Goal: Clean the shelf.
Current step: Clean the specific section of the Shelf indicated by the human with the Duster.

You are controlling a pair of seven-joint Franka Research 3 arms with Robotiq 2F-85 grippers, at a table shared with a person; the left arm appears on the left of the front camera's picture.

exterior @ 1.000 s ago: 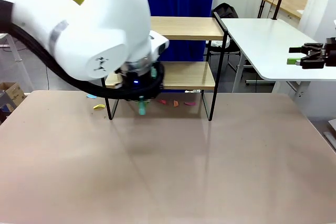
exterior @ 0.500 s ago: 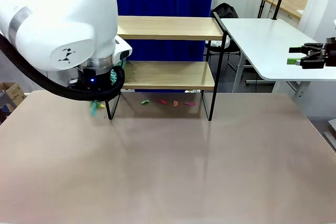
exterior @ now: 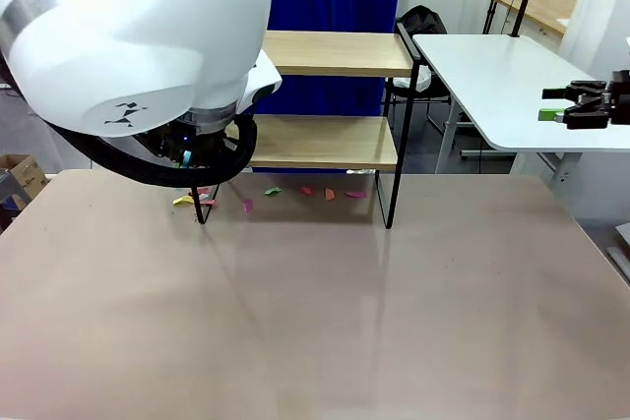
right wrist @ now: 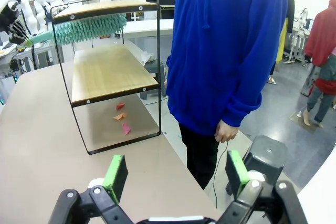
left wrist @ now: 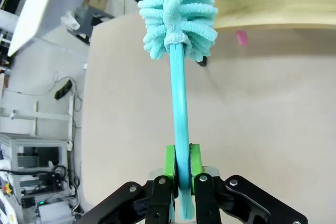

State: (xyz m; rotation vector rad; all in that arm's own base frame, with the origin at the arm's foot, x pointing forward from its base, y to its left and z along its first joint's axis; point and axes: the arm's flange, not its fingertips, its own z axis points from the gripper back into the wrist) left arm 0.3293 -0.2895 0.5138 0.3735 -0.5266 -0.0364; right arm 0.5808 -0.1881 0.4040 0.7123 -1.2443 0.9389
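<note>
when looking for the shelf (exterior: 325, 140), find it at the far side of the tabletop (exterior: 315, 322), on four thin black legs, with coloured paper scraps (exterior: 300, 191) lying on the tabletop beneath its lower board. judging by the slim frame and two pale boards: probably light, stiff, and easy to shove or tip with a hard sweep. best steadied, if at all, by a corner post or a board edge, not mid-board. left tool (left wrist: 178, 161) clamped shut low on the thin teal handle of a duster (left wrist: 178, 9), fluffy head between the boards, close under the upper one. soft head, likely bendy handle, so calls for light pressure. right tool (exterior: 566, 105) off to the side, jaws wide apart, holding nothing.
</note>
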